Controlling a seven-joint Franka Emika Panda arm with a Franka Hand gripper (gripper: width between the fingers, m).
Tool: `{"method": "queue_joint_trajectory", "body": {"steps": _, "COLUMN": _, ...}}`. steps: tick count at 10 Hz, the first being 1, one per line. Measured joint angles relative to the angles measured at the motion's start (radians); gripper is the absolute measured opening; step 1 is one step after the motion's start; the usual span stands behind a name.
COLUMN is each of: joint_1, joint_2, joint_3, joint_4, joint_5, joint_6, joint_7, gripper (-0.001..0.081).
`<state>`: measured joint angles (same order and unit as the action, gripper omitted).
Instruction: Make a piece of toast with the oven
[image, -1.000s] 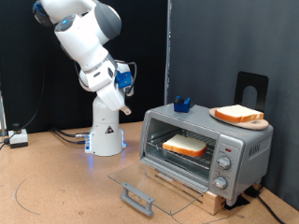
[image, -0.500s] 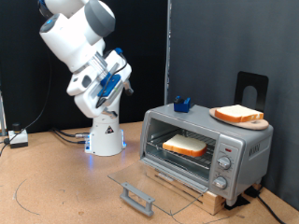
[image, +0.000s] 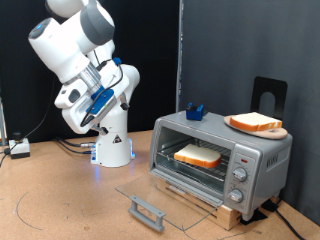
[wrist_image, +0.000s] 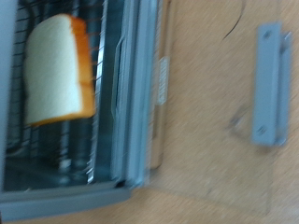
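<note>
The silver-grey oven (image: 262, 160) stands at the exterior view's right with its glass door (image: 150, 193) dropped flat and the grey bar handle (image: 146, 212) at the front. One slice of toast (image: 197, 155) lies on the wire rack inside. A second, similar slice (image: 255, 122) rests on a wooden plate on top of the oven. The gripper (image: 88, 118) is raised well to the left of the oven, and nothing shows between its fingers. The wrist view shows the toast (wrist_image: 58, 70) on the rack, the open door (wrist_image: 201, 121) and the handle (wrist_image: 269, 84), but no fingers.
A small blue object (image: 194, 110) sits on the oven's top near its left end. A black stand (image: 268, 94) rises behind the plate. The oven rests on a wooden board (image: 232, 211). Cables and a small box (image: 18, 148) lie at the far left. Two knobs (image: 240, 177) face front.
The arm has swung to the exterior view's left, away from the oven. The toast, the oven and the open door have not moved.
</note>
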<state>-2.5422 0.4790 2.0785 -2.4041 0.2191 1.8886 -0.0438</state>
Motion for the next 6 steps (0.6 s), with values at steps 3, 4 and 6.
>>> {"method": "queue_joint_trajectory", "body": {"steps": 3, "joint_1": 0.13, "joint_2": -0.161, "joint_3": -0.217, "joint_4": 0.102, "joint_5": 0.065, "joint_6": -0.097, "joint_7": -0.011, "gripper": 0.0809}}
{"method": "queue_joint_trajectory", "body": {"steps": 4, "joint_1": 0.222, "joint_2": -0.206, "joint_3": -0.332, "joint_4": 0.128, "joint_5": 0.089, "joint_6": -0.098, "joint_7": -0.046, "gripper": 0.0809}}
{"method": "queue_joint_trajectory", "body": {"steps": 6, "joint_1": 0.509, "joint_2": -0.201, "joint_3": -0.623, "joint_4": 0.213, "joint_5": 0.013, "joint_6": -0.13, "joint_7": -0.115, "gripper": 0.0809}}
